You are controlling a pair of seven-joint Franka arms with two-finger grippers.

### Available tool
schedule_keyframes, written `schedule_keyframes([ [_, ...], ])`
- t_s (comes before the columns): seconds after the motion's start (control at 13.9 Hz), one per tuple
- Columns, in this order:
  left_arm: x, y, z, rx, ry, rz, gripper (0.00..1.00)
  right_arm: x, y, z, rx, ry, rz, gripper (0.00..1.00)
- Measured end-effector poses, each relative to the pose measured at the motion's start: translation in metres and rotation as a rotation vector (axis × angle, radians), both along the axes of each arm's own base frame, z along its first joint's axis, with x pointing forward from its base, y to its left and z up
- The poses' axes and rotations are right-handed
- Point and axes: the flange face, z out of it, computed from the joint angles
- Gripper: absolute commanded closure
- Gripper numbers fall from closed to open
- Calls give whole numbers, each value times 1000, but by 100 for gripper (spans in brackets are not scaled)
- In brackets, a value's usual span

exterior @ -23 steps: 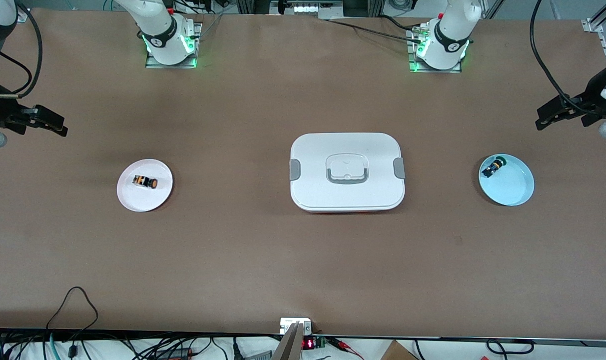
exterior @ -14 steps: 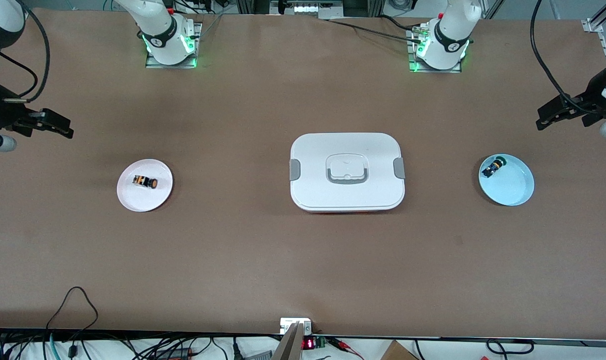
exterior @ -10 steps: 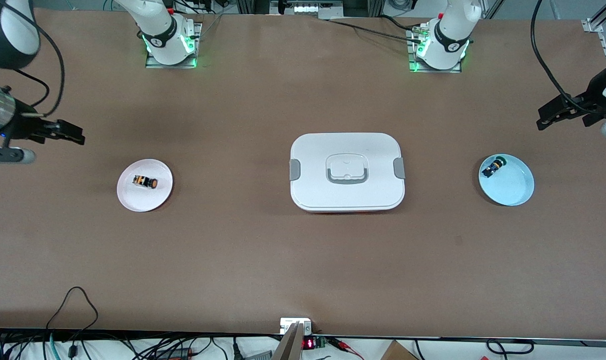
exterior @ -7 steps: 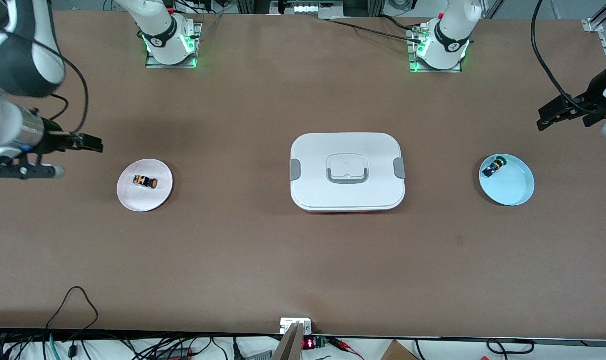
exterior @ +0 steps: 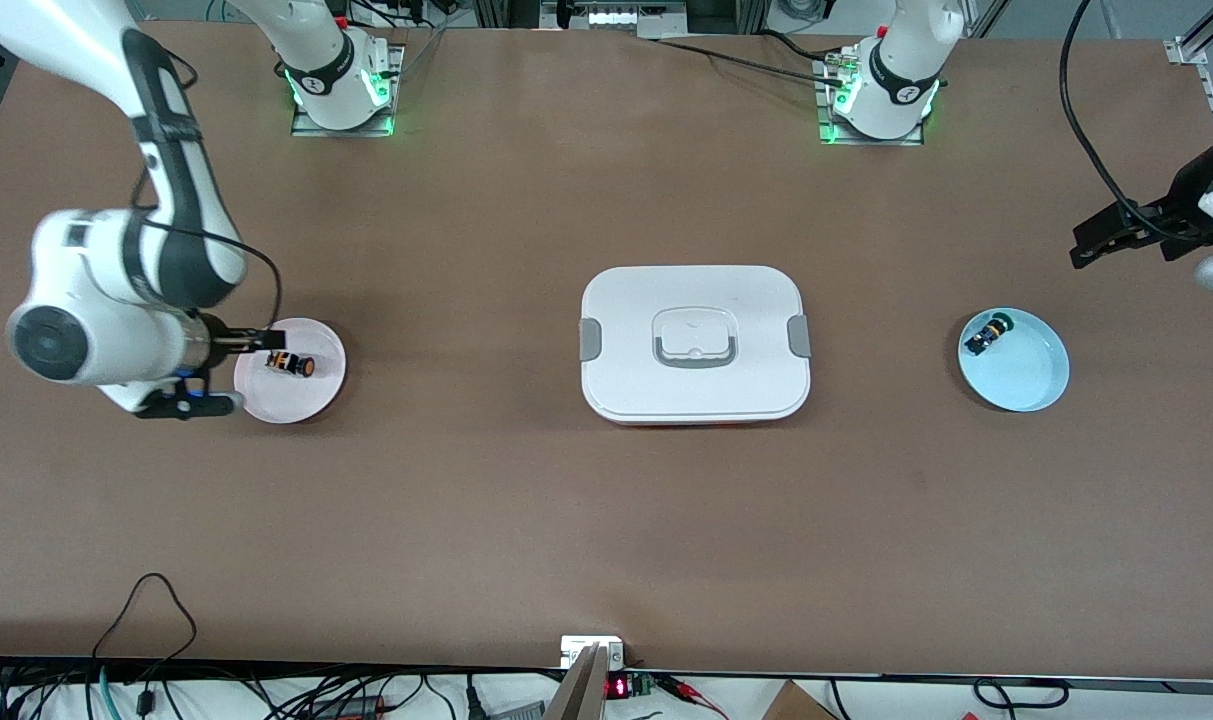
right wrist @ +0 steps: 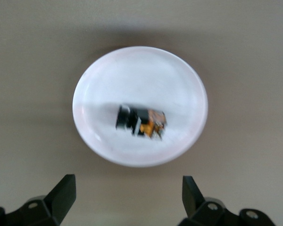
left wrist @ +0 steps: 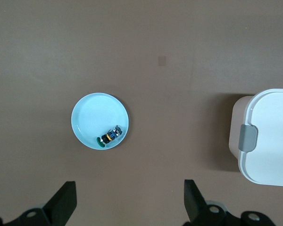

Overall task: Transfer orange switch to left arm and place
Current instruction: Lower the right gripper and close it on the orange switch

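We see the right gripper wide open over the pink plate with the orange switch. The left gripper waits open too.

Front cam high, facing arms; wrist cams look down, sharing its white plate and blue plate.
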Motion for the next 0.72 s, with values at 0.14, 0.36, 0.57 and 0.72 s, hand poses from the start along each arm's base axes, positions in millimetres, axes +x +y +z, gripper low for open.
schedule_keyframes([
  [0.14,0,0,0,0,0,0,0,-13,-6,-44,1,-49,-2,0],
  [0.36,0,0,-1,0,2,0,0,-22,-17,-59,3,-92,-14,0],
  [0.57,1,0,-1,0,2,0,0,-17,-17,-45,6,-146,-16,0],
  [0.72,1,0,-1,0,3,0,0,-21,-19,-46,5,-174,-33,0],
])
